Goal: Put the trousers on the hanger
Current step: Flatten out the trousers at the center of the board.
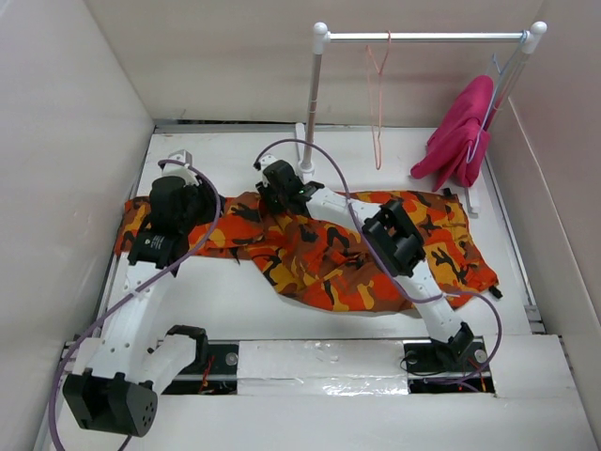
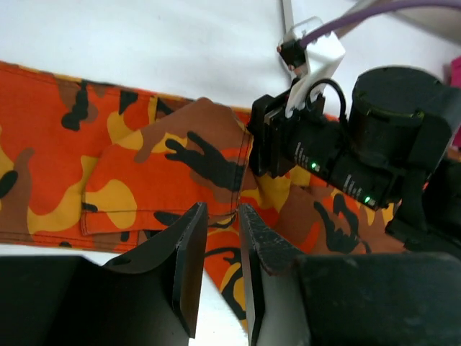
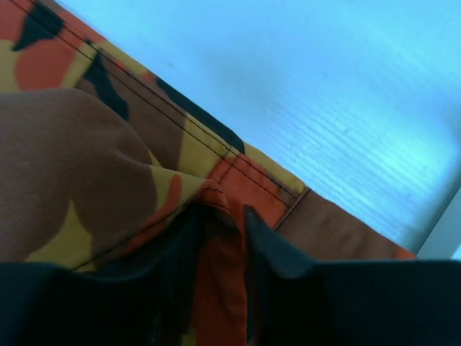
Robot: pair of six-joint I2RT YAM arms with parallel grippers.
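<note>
The trousers (image 3: 101, 158) bunch inside the right claw (image 3: 222, 220), perhaps gripped.

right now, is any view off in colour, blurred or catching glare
right wrist view: strong blue cast on the table, the right hand a dark soft blur up close, stitching on the trousers sharp; left wrist view: neutral colour, camouflage print and left hand crisp; top external view: even light, soft shadows, glare only on the glossy strip at the near edge
</note>
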